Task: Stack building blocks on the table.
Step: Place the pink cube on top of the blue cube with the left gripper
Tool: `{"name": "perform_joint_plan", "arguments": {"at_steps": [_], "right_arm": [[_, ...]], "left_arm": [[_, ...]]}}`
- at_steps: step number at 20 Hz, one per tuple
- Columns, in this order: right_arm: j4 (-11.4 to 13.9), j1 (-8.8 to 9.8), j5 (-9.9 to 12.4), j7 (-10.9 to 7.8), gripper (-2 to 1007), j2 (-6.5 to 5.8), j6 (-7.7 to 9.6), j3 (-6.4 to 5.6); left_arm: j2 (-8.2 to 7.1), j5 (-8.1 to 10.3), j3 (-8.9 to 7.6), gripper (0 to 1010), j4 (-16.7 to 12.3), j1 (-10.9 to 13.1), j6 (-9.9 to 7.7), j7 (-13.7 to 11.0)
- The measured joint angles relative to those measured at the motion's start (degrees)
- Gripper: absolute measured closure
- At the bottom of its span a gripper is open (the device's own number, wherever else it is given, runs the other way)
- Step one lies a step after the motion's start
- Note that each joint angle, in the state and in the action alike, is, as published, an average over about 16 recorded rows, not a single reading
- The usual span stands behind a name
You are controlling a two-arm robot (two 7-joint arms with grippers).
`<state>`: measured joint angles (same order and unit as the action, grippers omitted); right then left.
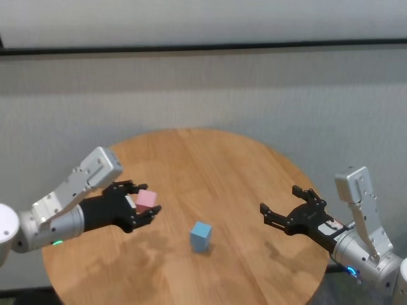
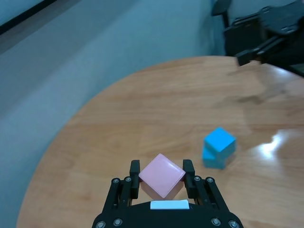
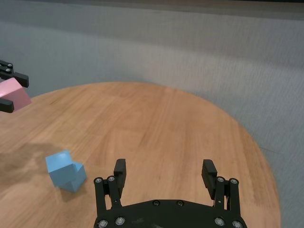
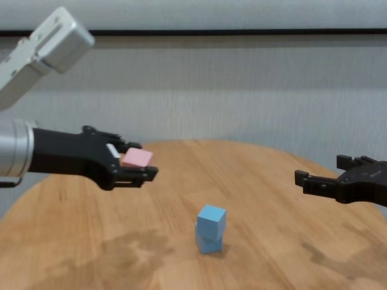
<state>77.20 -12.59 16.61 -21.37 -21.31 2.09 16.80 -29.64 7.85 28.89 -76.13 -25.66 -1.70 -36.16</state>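
The left hand pinches the pink block above the table. The 2 stacked blue blocks stand well apart to its right. The right hand hovers spread.

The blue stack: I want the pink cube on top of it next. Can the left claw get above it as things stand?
Probably yes. The left claw holds the pink cube in the air beside the two stacked blue cubes, with only bare table between them. The open right claw hangs well off to the other side.
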Motion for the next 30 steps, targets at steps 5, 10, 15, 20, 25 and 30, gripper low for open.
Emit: {"name": "perform_joint_plan", "arguments": {"at_steps": [5,10,15,20,25,30], "right_arm": [[0.0,0.0,0.0,0.0,0,0.0,0.0,0.0],[0.0,0.0,0.0,0.0,0,0.0,0.0,0.0],[0.0,0.0,0.0,0.0,0,0.0,0.0,0.0],[0.0,0.0,0.0,0.0,0,0.0,0.0,0.0],[0.0,0.0,0.0,0.0,0,0.0,0.0,0.0],[0.0,0.0,0.0,0.0,0,0.0,0.0,0.0]], "left_arm": [[0.06,-0.06,1.65,443,-1.93,-0.85,-0.44,-0.86],[0.95,-0.27,3.34,443,-1.98,-1.71,-0.67,-1.12],[2.19,-0.38,4.7,443,-1.25,-2.56,-0.98,-1.14],[3.29,-0.32,5.72,443,-0.61,-3.2,-1.3,-1.17],[4.28,-0.13,6.54,443,0.11,-3.67,-1.41,-1.23],[5.11,0.1,7.19,443,0.93,-3.97,-1.29,-1.31]]}}
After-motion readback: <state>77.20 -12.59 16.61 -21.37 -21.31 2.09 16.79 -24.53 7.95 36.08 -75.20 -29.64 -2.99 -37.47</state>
